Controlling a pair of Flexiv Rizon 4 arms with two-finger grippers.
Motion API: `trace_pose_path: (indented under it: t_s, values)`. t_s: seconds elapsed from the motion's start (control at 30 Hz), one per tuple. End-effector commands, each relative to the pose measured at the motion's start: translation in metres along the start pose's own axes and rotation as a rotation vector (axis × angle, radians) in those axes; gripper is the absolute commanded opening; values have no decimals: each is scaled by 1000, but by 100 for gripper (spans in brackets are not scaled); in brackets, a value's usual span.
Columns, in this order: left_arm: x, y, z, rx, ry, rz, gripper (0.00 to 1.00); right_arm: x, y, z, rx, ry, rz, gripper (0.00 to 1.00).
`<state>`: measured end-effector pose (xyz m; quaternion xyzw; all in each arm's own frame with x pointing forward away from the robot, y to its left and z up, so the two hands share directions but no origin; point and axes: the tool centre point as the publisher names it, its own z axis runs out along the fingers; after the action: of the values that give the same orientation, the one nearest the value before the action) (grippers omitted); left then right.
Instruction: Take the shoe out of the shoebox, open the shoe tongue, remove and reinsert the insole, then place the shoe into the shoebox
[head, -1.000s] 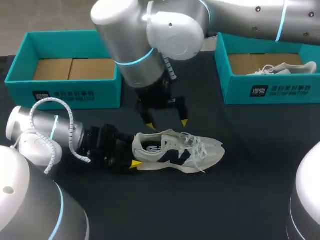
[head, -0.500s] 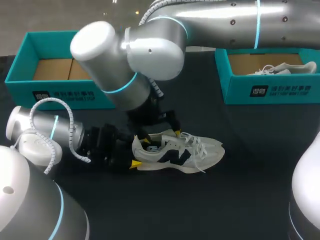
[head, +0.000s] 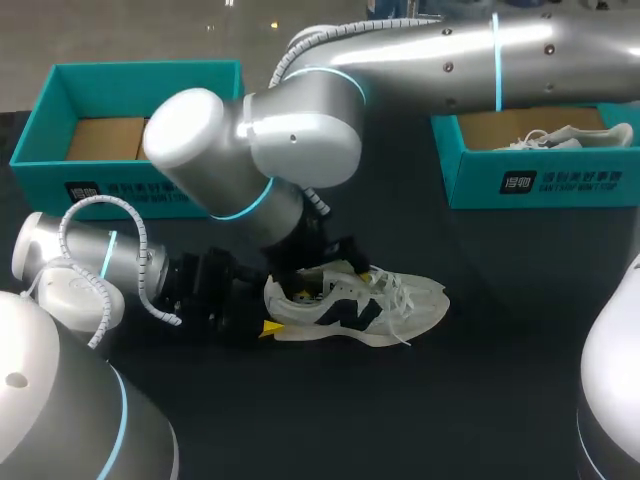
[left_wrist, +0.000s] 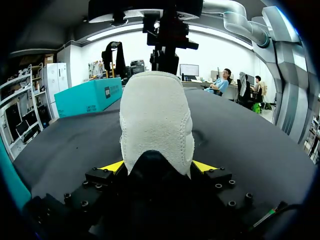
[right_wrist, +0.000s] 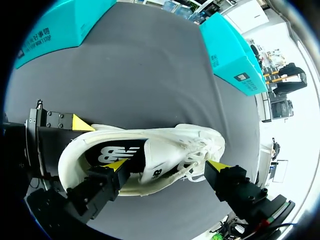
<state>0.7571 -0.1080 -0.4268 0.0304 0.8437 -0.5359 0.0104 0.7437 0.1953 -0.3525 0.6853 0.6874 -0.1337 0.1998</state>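
A white and grey shoe (head: 355, 305) lies on its sole on the black table, toe to the right. My left gripper (head: 262, 312) comes in low from the left and is shut on the heel (left_wrist: 156, 120), one yellow tip on each side. My right gripper (head: 322, 280) hangs over the shoe's mouth, open. In the right wrist view, one of its fingertips (right_wrist: 116, 165) is down inside the shoe on the dark insole (right_wrist: 112, 152). The other stands outside the shoe's side by the laces (right_wrist: 197, 155). The right gripper (right_wrist: 166, 165) straddles the tongue and side wall without closing on them.
An open teal shoebox (head: 125, 180) stands at the back left with a cardboard floor. A second teal box (head: 540, 180) at the back right holds another white shoe (head: 570, 137). My right arm's big elbow (head: 250, 150) hangs over the table's middle.
My right arm has swung left and come down, so its open gripper went from above the shoe into its mouth. The left gripper and the shoe have stayed put.
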Motion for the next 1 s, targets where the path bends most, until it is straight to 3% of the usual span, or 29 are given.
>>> trace_pose_path:
  t_s: [0.03,0.13,0.17,0.27,0.3,0.5,1.0]
  values:
    - [-4,6,3,-4,1,0,0,4,-6,9,-15,-11,79,100]
    - [-4,6,3,-4,1,0,0,2,-4,16,-16,-11,92,100]
    - [-4,6,3,-4,1,0,0,1,-3,18,-14,-10,100,49]
    - [-4,6,3,-4,1,0,0,-1,-2,21,-16,-2,119,9]
    - [-4,6,3,-4,1,0,0,-1,-2,21,-17,2,122,0]
    - [-4,6,3,-4,1,0,0,-15,-1,17,-25,1,148,0]
    - [-4,6,3,-4,1,0,0,-82,-9,4,-23,-6,324,0]
